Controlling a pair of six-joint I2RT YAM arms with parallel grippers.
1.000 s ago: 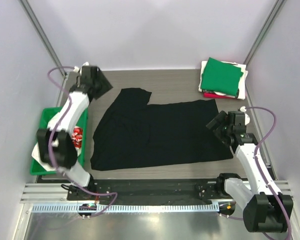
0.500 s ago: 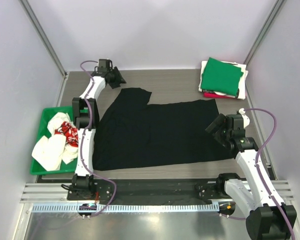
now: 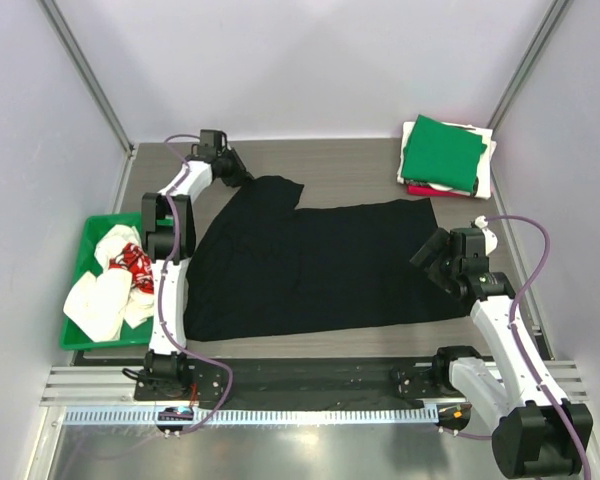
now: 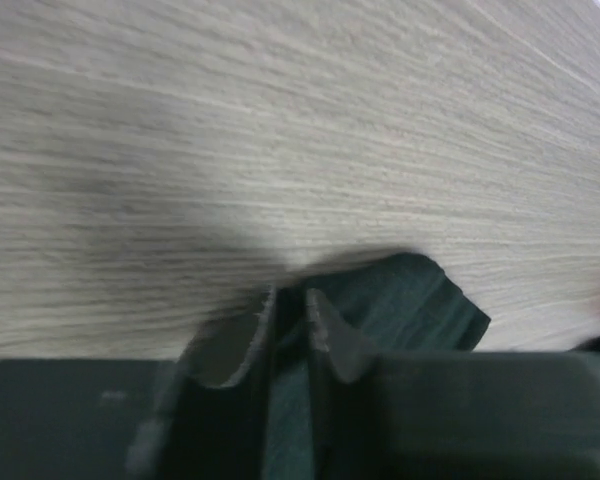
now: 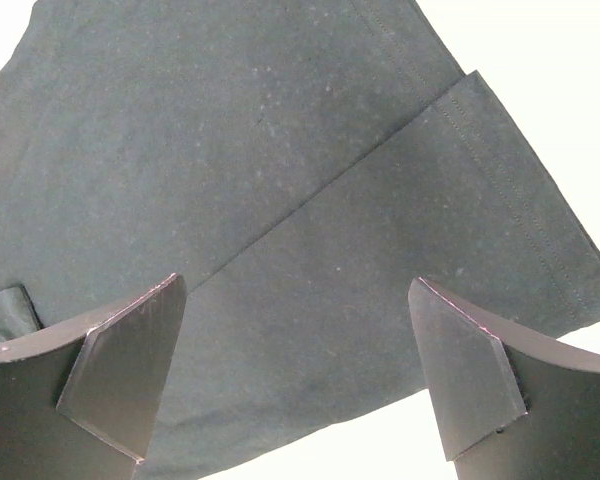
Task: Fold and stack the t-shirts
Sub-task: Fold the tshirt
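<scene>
1. Black t-shirt: soft matte cloth, spread flat on the worktop in a rough rectangle. A narrower flap sticks out at the far-left corner, and the stitched hem runs along the right edge.
2. Worktop: grey-brown wood-grain surface with fine straight lines.
3. Far-right corner holds a folded stack. Green t-shirt is on top as a neat square, white t-shirt peeks out under it, and red t-shirt shows as a thin strip at the bottom.
4. Green plastic tray sits at the left edge. It holds crumpled white cloth, which reaches the left rim, plus a red-and-white patterned piece.
5. Left pincer: at the far-left flap of the black t-shirt. Jaws are nearly together with only a thin slit, and dark cloth shows in the slit. Cannot tell if the cloth is actually pinched.
6. Right pincer: jaws spread wide and holding nothing, hovering over the right hem end of the black t-shirt.
7. Versus a second ago, the left arm has swung from the far-left corner over to the shirt flap. Its jaws were wider then and have narrowed.
8. The tray contents were partly hidden by that arm before and are now in plain sight.
9. Right arm has barely shifted. Black t-shirt and stack lie the same.
</scene>
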